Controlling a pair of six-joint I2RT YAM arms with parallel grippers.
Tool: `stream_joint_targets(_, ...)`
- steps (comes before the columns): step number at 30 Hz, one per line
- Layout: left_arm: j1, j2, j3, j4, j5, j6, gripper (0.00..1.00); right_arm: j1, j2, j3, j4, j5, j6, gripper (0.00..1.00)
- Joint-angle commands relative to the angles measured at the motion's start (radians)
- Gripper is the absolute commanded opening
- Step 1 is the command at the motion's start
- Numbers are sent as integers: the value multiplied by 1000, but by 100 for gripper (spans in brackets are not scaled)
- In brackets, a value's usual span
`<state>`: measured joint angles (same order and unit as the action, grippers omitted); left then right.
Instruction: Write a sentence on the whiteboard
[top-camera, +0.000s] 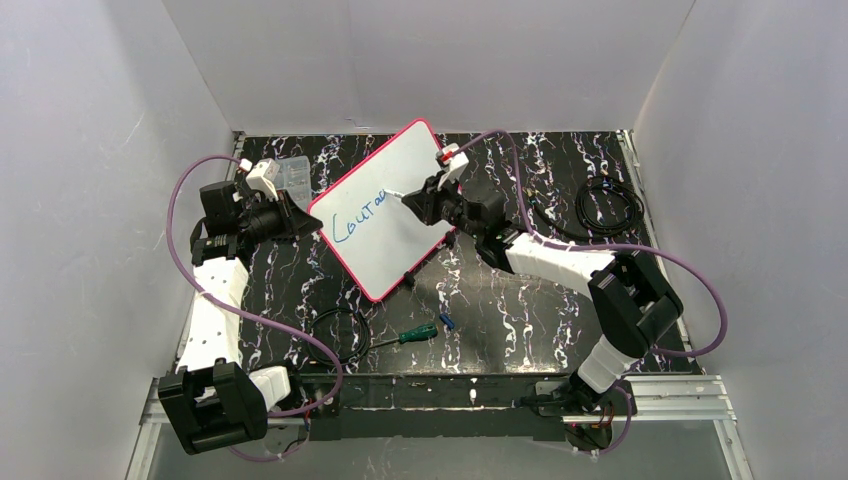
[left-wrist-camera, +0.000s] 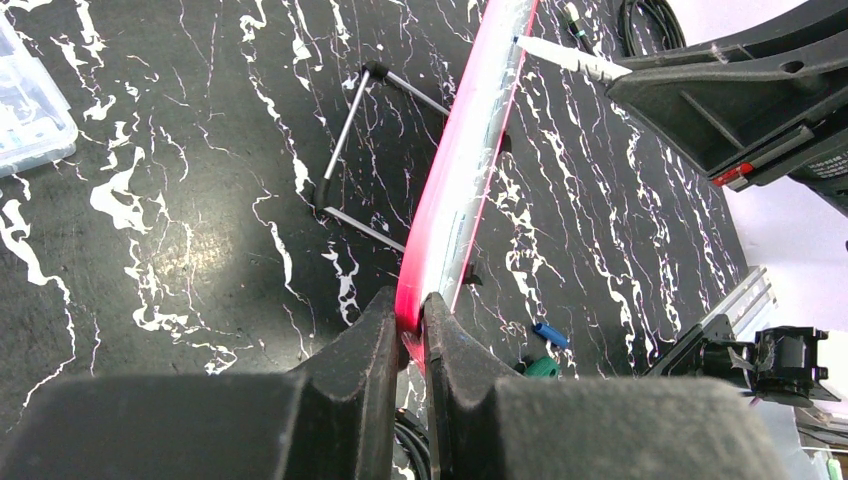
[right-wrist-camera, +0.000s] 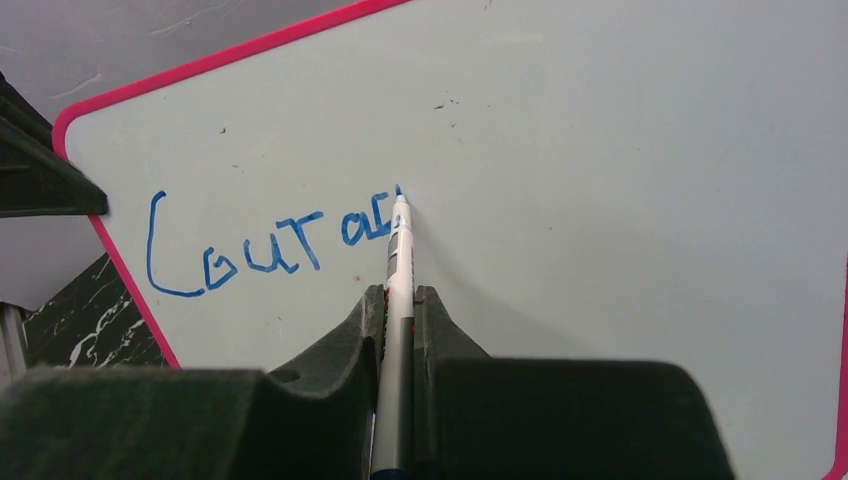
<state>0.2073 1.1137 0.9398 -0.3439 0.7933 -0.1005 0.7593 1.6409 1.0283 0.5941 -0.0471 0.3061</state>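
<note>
Done: sentence (right-wrist-camera: 262, 250) reads "Coura", next letter forming.
Remaining: most words.
Left gripper (left-wrist-camera: 410, 312): jaws pinch whiteboard (top-camera: 372, 250) at 9 o'clock.
Right gripper (right-wrist-camera: 399, 296): jaws hold marker (right-wrist-camera: 400, 250).

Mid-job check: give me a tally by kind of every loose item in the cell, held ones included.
whiteboard: 1
marker: 1
clear compartment box: 1
green-handled screwdriver: 1
small blue cap: 1
black cable coils: 2
rod-frame stand: 1
Total: 8
</note>
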Motion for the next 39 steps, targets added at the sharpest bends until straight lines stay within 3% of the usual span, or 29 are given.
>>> stream_joint_targets(1,-3,0,8,-36,-29,42,0,-3,-14,-34,10,16,-16,1)
stream_joint_targets(19,-2,-2,6,-37,-28,42,0,17,-68,-154,15,-7,27,1)
stream_joint_targets(28,-3,-2,7,-37,-29,41,0,32,-107,-95,42,-54,42,1)
stream_joint_targets(39,-2,-2,7,-37,-28,40,0,16,-112,7,-19,42,-16,1)
